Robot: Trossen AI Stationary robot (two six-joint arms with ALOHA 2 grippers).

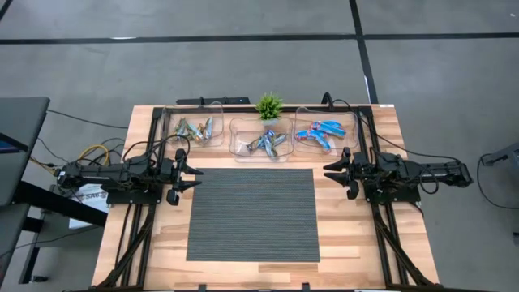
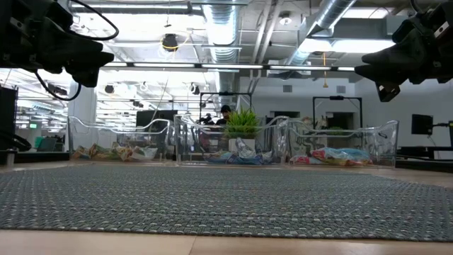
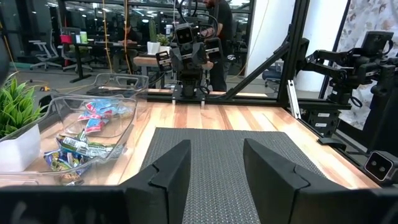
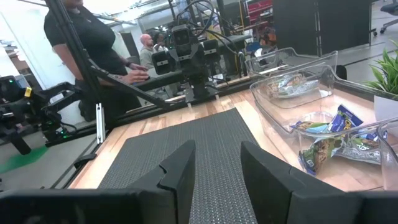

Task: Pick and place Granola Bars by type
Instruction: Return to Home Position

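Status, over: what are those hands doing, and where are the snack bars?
Left hand, right hand: open, empty, at mat edges. Bars sorted in three bins. Nothing blocking.

Before me lies a wooden table [image 1: 340,243], and a grey woven mat [image 1: 253,212] covers its middle. Past the far edge of the mat three clear bins stand in a row: the left bin [image 1: 172,113], the middle bin [image 1: 235,126] and the right bin [image 1: 302,113]. A small green plant [image 1: 269,105] in a white pot [image 3: 18,149] stands just behind the middle bin. Beyond the table stands a person [image 4: 87,37] in a dark shirt.

Bright, even overhead lighting; ceiling lamps [image 2: 170,42] glaring, low view; faint shadows on table [image 1: 340,235].
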